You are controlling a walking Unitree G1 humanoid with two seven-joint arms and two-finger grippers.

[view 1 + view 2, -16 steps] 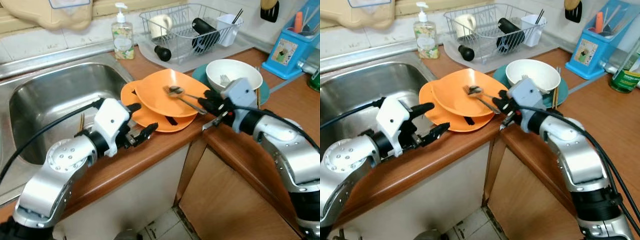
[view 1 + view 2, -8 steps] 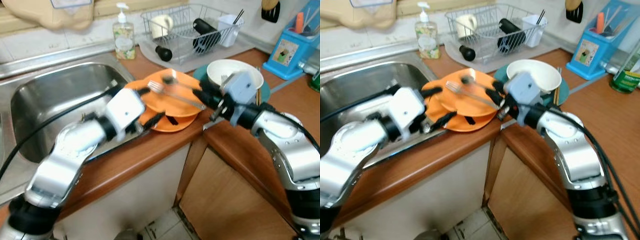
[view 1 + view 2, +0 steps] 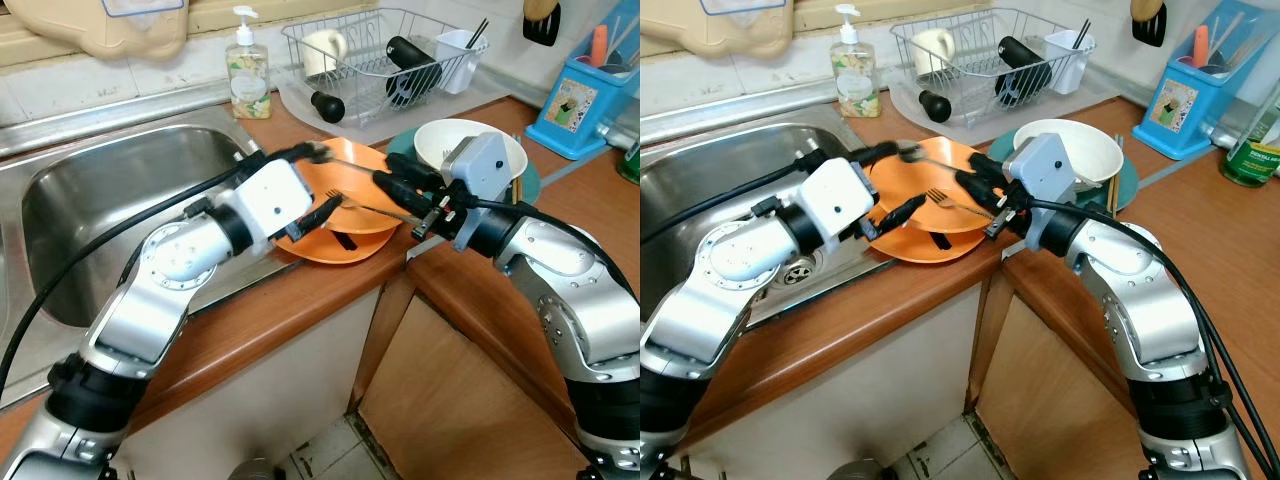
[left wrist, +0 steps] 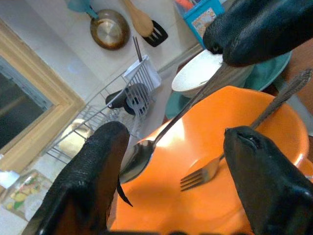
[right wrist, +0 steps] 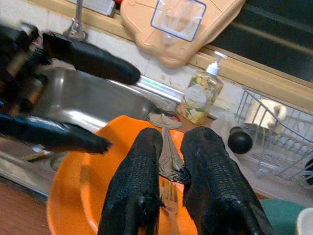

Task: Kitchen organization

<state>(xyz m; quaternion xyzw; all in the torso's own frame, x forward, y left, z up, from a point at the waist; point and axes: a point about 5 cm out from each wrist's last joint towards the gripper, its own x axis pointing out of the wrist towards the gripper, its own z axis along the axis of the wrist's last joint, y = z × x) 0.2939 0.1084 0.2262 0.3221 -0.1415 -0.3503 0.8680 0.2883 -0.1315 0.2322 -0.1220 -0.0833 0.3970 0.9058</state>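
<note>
Head views: stacked orange plates (image 3: pixel 340 215) sit at the counter (image 3: pixel 300 310) edge, sink (image 3: pixel 100 210) at 9 o'clock of them, white bowl (image 3: pixel 455 145) on a teal plate at 2 o'clock, dish rack (image 3: pixel 385 55) at 12.

Right end effector (image 3: pixel 385 185) comes in from 3 o'clock over the plates, fingers narrow, pinching a spoon (image 4: pixel 139 154) by the handle. Left end effector (image 3: pixel 325 180) is wide open over the plates' 9 o'clock side, holding nothing.

Left wrist view adds detail: spoon is shiny steel, bowl end just beside its one black finger (image 4: pixel 93 176); fork tines lie in the orange dish.

Right wrist view: soap bottle (image 5: pixel 198 98) & a cutting board behind the sink.
</note>
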